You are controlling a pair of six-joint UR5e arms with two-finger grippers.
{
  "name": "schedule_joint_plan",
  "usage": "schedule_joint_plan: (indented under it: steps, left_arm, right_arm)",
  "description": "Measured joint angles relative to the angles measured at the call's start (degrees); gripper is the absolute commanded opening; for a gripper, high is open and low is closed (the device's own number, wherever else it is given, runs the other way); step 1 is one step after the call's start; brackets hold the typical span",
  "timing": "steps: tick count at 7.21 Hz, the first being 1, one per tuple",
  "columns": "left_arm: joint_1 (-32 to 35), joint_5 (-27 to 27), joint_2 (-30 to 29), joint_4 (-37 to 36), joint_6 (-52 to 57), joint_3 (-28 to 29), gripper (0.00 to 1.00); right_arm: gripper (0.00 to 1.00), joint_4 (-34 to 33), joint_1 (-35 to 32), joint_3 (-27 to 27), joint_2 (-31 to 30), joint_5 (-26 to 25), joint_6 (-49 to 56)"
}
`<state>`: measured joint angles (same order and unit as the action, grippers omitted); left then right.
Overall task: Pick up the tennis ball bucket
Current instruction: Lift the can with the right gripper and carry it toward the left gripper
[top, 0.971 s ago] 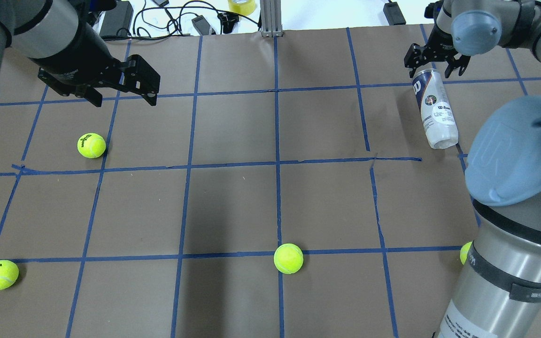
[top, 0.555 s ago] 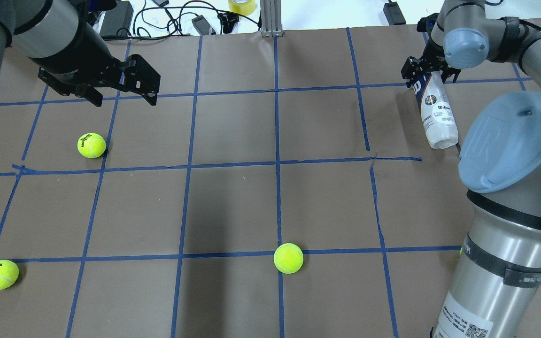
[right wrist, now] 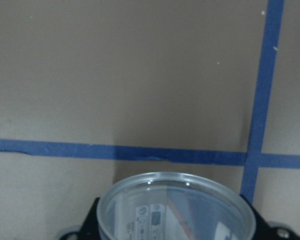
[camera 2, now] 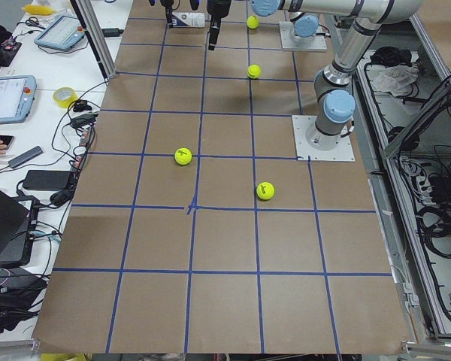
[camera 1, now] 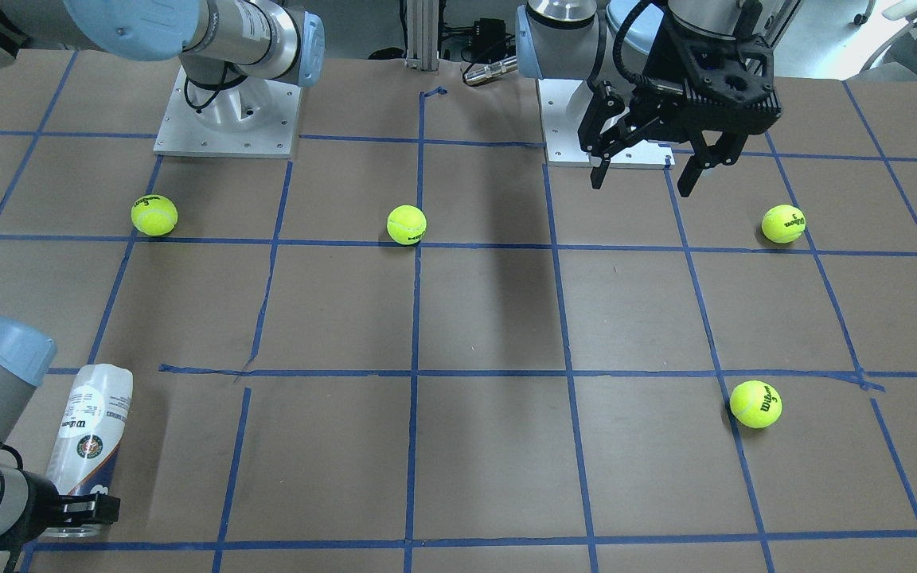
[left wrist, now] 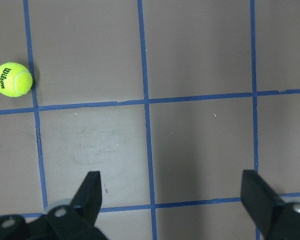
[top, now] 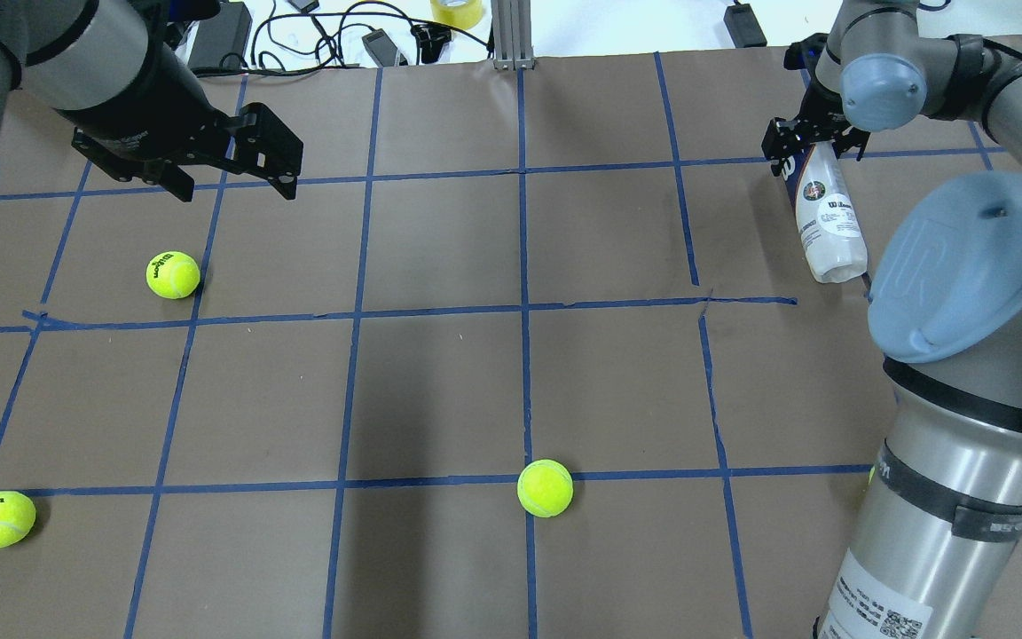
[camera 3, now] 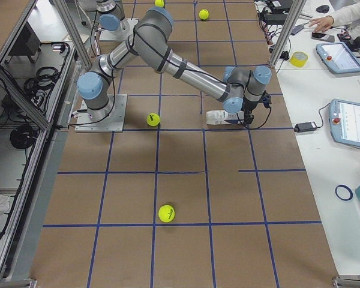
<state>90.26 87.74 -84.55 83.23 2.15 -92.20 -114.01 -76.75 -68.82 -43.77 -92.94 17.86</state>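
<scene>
1. The right fingers are set on either side of the rimmed end of the tennis ball bucket; whether it is gripped cannot be told.
2. The left fingers are spread wide above the bench, with nothing held.
3. The bucket is laid on its side on the bench, well apart from the tennis balls.

broad open table lies between the scattered tennis balls. beside the tennis ball bucket the right arm's elbow crowds one side, seemingly overhanging it.
</scene>
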Motion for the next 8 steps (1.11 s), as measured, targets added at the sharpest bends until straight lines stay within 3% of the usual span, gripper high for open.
schedule_joint_plan:
  steps: [5,7,8]
  left_arm:
    - [0.0,0.1,0.0,0.0,0.0,0.0,1.0]
    - [0.0,0.1,0.0,0.0,0.0,0.0,1.0]
    - [0.0,0.0,0.0,0.0,0.0,0.0,1.0]
  right_arm:
    - [0.63,2.6,-2.1,-0.1,-3.7,0.1,-2.3]
    - [0.59,2.9,-7.6,-0.1,-5.6,0.7,3.5]
    - [0.54,3.2,-10.9,-0.3,-7.1,3.5,7.8]
